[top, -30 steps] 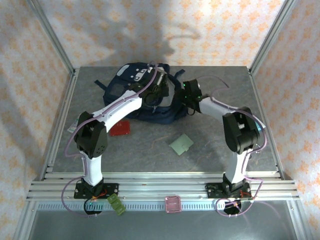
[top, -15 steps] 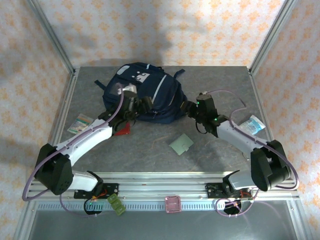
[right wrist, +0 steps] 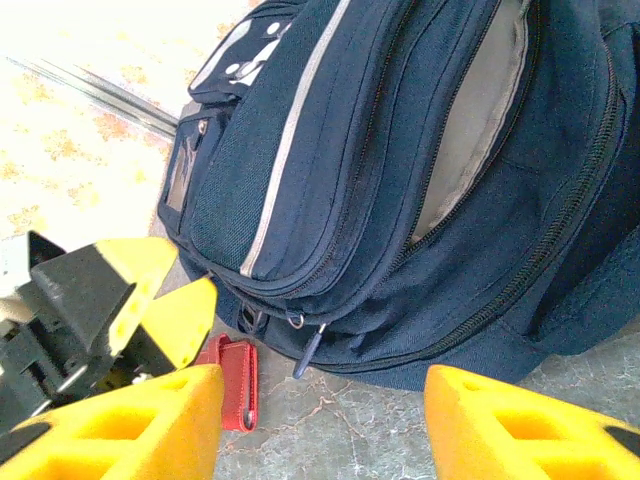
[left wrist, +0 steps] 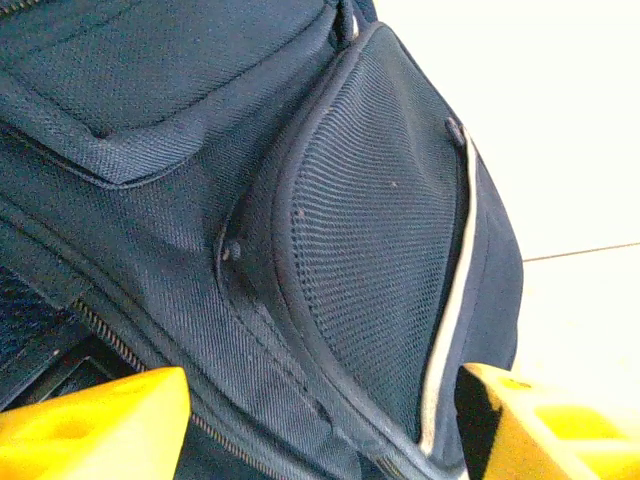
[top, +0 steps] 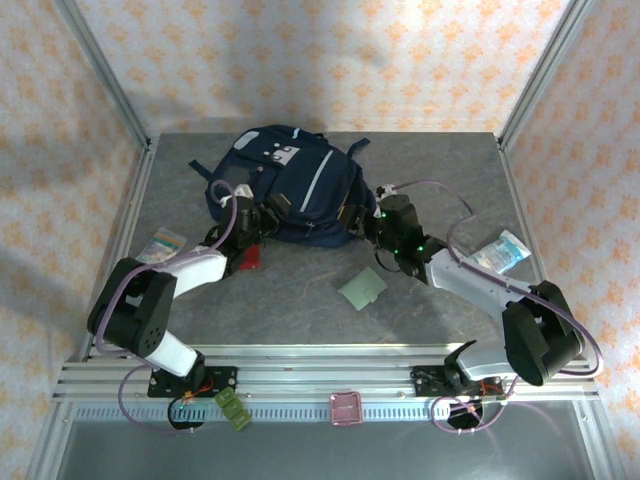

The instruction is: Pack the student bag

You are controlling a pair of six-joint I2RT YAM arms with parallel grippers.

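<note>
The student bag [top: 290, 195], a large navy-blue woven-fabric backpack, lies on its back at the far middle of the grey marbled counter [top: 300, 320], with its dark straps trailing off toward the far right. A light grey stripe [right wrist: 290, 130] runs down its front. Pale white-grey patches sit at the far end by a small square grey panel [right wrist: 180, 175]; the marks on those patches are too small to read. From the right wrist, one long zip gapes and shows a light grey lining [right wrist: 470, 130], and two zip pulls [right wrist: 308, 350] hang at the lower edge. The left wrist view shows a dark mesh side pocket [left wrist: 380, 230] edged with a thin white line of piping. The left end effector [left wrist: 320, 430] is open, its yellow fingers spread wide on either side of the bag's lower corner (whether they touch the cloth I cannot tell). The right end effector [right wrist: 320, 420] also stands open at the bag's near right side, with nothing held between its yellow fingers. A flat red case [right wrist: 232, 380] lies just beside the bag's near left corner. A pale green square card [top: 362, 288] lies on the counter nearer the arms' bases. A clear packet [top: 162, 245] lies near the left edge, and a light blue packet [top: 500, 250] lies near the right edge.
</note>
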